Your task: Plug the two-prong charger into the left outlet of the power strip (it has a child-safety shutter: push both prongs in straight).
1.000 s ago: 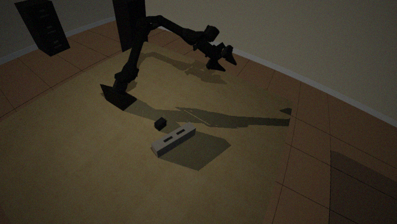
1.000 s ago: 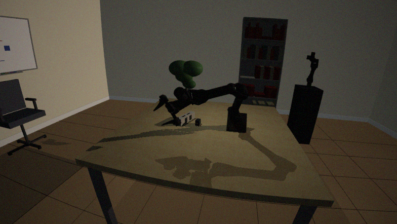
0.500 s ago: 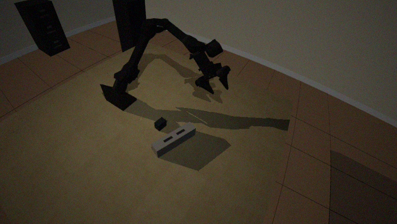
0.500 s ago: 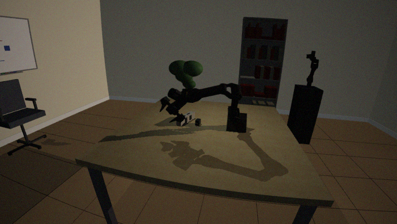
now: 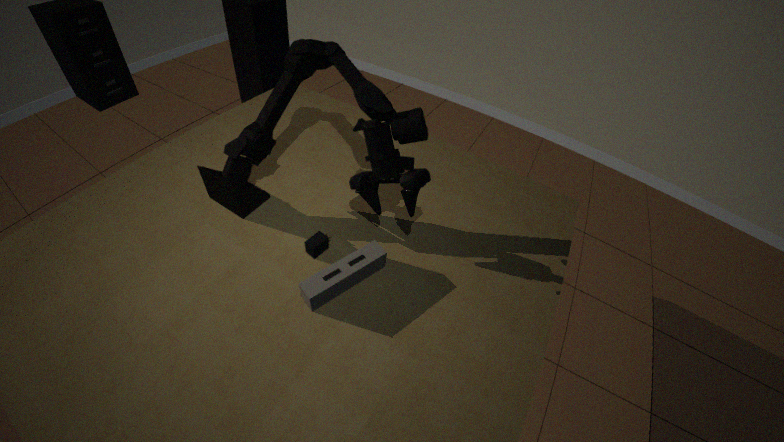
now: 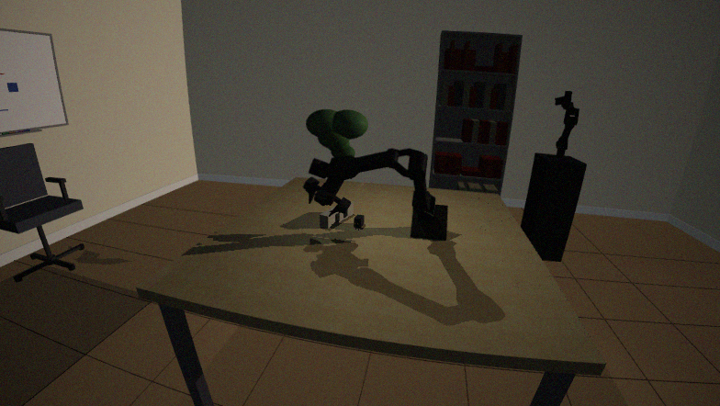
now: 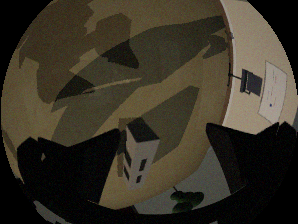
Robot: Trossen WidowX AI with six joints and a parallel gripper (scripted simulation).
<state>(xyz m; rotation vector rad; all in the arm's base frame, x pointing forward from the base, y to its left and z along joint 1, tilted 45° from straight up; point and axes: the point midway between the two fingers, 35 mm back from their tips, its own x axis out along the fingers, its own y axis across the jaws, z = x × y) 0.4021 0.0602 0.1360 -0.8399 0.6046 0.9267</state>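
While the charger (image 5: pixel 316 244) (image 6: pixel 358 221) looks dark and blocky, the jaws (image 5: pixel 396 215) (image 6: pixel 324 201) stand wide apart; nothing is between them.

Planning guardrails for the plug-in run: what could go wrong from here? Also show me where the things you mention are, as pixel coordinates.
The open tool (image 5: pixel 395 215) (image 6: pixel 326 201) could knock the power strip (image 5: pixel 351 270) (image 6: pixel 330 219) (image 7: pixel 141 162) while reaching for the charger (image 5: pixel 316 244) (image 6: pixel 358 221), since they sit close together.
The dark charger sits in dim light, so its prongs could be misjudged and the grip end up crooked, possibly jamming at the shutter.
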